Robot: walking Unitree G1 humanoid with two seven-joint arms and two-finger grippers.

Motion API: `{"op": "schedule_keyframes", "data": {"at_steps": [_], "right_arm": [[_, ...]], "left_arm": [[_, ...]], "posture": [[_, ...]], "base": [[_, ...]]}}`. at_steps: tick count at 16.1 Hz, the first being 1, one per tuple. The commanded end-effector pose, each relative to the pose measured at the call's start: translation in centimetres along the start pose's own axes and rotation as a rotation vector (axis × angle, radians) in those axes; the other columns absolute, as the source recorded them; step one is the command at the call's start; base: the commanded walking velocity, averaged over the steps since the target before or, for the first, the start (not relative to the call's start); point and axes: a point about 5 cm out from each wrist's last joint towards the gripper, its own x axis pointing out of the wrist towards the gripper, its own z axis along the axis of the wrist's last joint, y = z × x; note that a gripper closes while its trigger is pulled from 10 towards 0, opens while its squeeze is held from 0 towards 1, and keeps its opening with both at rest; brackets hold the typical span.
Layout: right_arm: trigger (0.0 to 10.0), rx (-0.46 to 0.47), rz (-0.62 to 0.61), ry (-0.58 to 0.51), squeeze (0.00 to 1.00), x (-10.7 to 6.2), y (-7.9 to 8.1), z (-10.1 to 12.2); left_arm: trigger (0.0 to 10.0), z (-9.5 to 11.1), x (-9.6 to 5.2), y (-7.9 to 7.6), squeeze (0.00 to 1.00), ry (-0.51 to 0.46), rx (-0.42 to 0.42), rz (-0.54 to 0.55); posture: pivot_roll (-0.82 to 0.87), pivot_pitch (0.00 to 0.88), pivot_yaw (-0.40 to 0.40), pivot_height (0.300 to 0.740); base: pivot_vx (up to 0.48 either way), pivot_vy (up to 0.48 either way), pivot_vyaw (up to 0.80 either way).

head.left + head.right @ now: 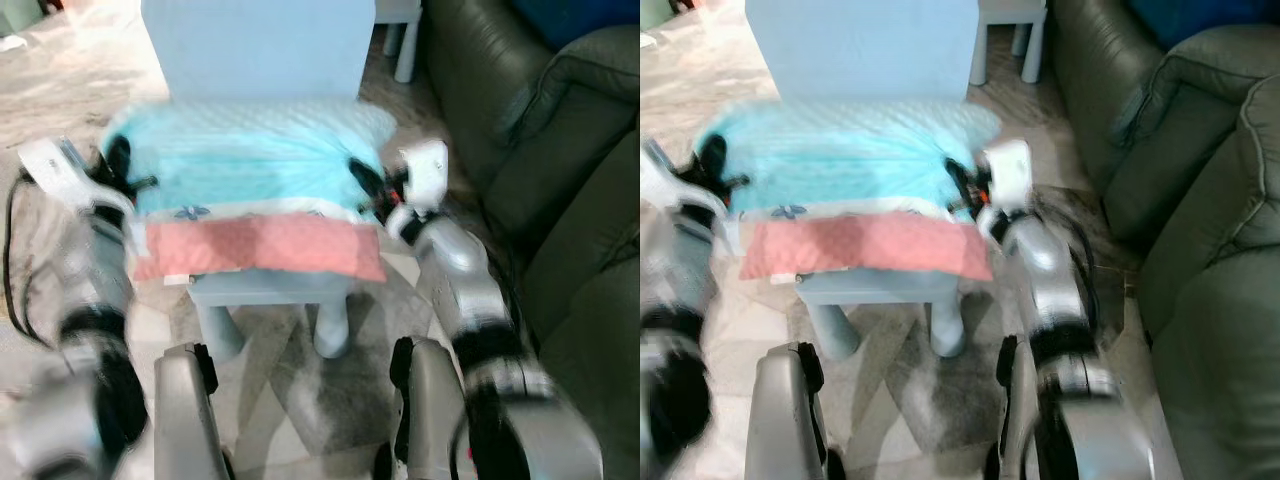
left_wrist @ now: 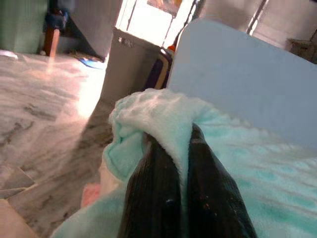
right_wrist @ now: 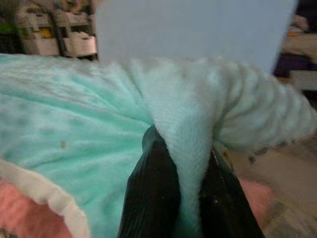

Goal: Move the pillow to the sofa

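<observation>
The pillow (image 1: 250,160) is mint green and fluffy with a pink band (image 1: 260,245) along its front; it is held up above the seat of a small pale-blue chair (image 1: 258,45). My left gripper (image 1: 120,165) is shut on the pillow's left end, with a fold of fabric pinched between the black fingers (image 2: 153,193). My right gripper (image 1: 365,180) is shut on the right end, its fingers (image 3: 148,198) squeezing a ridge of the green cloth. The dark green leather sofa (image 1: 560,150) stands to my right.
The chair's legs (image 1: 330,320) stand on a marbled floor just ahead of my knees (image 1: 185,400). Another pale-blue chair (image 1: 400,30) sits behind, beside the sofa. Storage shelves (image 3: 54,34) and a grey bin (image 2: 124,64) lie farther off.
</observation>
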Motion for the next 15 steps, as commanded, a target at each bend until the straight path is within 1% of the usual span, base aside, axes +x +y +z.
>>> {"op": "schedule_keyframes", "data": {"at_steps": [1,2,3,4,5,6,7,8,10,11,12,14,15], "right_arm": [[0.0,-0.031,-0.041,-0.019,0.00,-0.8,-0.3,0.5],[0.0,-0.061,-0.052,-0.024,0.00,-1.7,-0.1,0.6],[0.0,-0.073,-0.073,-0.023,0.00,-2.4,-0.1,0.6],[0.0,-0.088,-0.111,-0.021,0.00,-3.5,0.1,0.8],[0.0,-0.101,-0.150,-0.025,0.00,-4.5,0.1,1.0],[0.0,-0.105,-0.195,-0.027,0.00,-5.6,0.0,1.4],[0.0,-0.111,-0.226,-0.023,0.00,-6.4,0.0,1.6],[0.0,-0.122,-0.250,-0.008,0.00,-7.6,0.2,1.8],[0.0,-0.123,-0.268,0.011,0.00,-8.6,0.2,1.8],[0.0,-0.123,-0.281,0.021,0.00,-9.0,0.2,2.0],[0.0,-0.122,-0.286,0.026,0.00,-9.0,0.2,2.1],[0.0,-0.125,-0.293,0.032,0.00,-9.0,0.4,2.6],[0.0,-0.126,-0.293,0.031,0.00,-8.9,0.4,2.9]], "left_arm": [[0.0,-0.5,-1.1,0.0,0.00,0.010,-0.007,0.031],[0.0,-1.4,-2.1,-0.9,0.00,0.026,0.019,-0.021],[0.0,-1.9,-2.7,-1.4,0.00,0.038,0.024,-0.033],[0.0,-2.6,-3.9,-1.8,0.00,0.071,0.050,-0.055],[0.0,-2.5,-4.8,-2.1,0.00,0.071,0.097,-0.087],[0.0,-2.1,-5.7,-2.1,0.00,0.067,0.115,-0.096],[0.0,-2.0,-6.5,-2.1,0.00,0.083,0.109,-0.085],[0.0,-2.7,-8.3,-2.5,0.00,0.133,0.115,-0.089],[0.0,-3.8,-9.6,-3.3,0.00,0.191,0.116,-0.099],[0.0,-4.3,-9.9,-3.9,0.00,0.220,0.116,-0.109],[0.0,-4.4,-9.9,-4.5,0.00,0.226,0.117,-0.129],[0.2,-4.1,-9.6,-5.4,0.00,0.231,0.109,-0.140],[0.9,-3.9,-9.5,-5.7,0.00,0.231,0.108,-0.148]], "posture": [[0.01,0.000,0.000,0.403],[0.00,0.000,0.001,0.403],[-0.01,0.000,0.007,0.403],[-0.01,0.000,0.010,0.403],[-0.02,0.000,0.015,0.403],[-0.02,0.000,0.018,0.403],[-0.03,0.000,0.031,0.403],[-0.03,0.000,0.039,0.403],[-0.05,0.000,0.048,0.403],[-0.05,0.000,0.048,0.403],[-0.05,0.000,0.048,0.403],[-0.06,0.000,0.047,0.403],[-0.06,0.000,0.044,0.403]], "base": [[0.000,0.000,0.00],[0.000,0.000,0.00],[0.000,0.000,0.00],[0.000,0.000,0.00],[0.000,0.000,0.00],[0.000,0.000,0.00],[0.000,0.000,0.00],[0.000,0.000,0.00],[0.000,0.000,0.00],[0.000,0.000,0.00],[0.000,0.000,0.00],[0.000,0.000,0.00],[0.000,0.000,0.00]]}}
